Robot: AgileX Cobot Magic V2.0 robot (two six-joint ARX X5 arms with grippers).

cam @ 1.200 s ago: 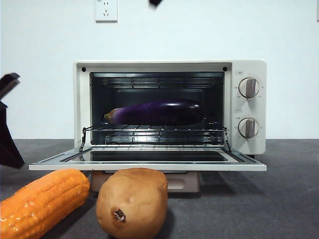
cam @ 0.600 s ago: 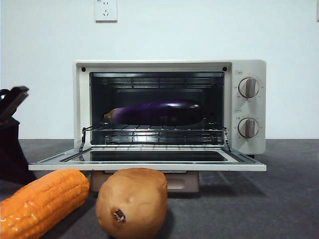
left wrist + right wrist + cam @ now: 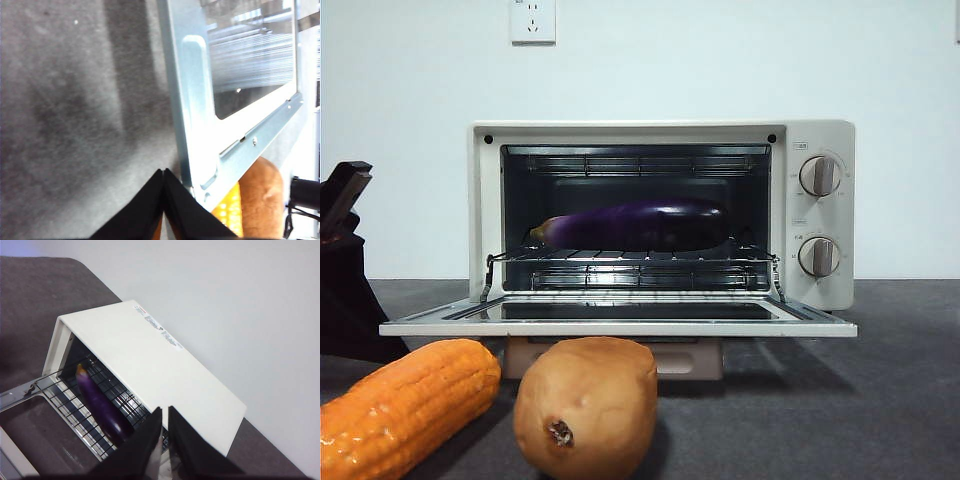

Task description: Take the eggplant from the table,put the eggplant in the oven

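Since eggplant [image 3: 632, 225] already on rack mid-frame inside oven [image 3: 825, 215]: glossy, likely slippery, firmish; best pinched mid-body. Left gripper [image 3: 163, 172] clenched empty by door; right gripper [image 3: 164, 412] nearly closed, empty.

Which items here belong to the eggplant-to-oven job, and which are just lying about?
Part of the job:
- eggplant, lying on the wire rack inside the oven
- oven, door folded down open
- table

Just lying about:
- corn cob, on the table in front of the oven
- potato, beside the corn cob
- wall socket
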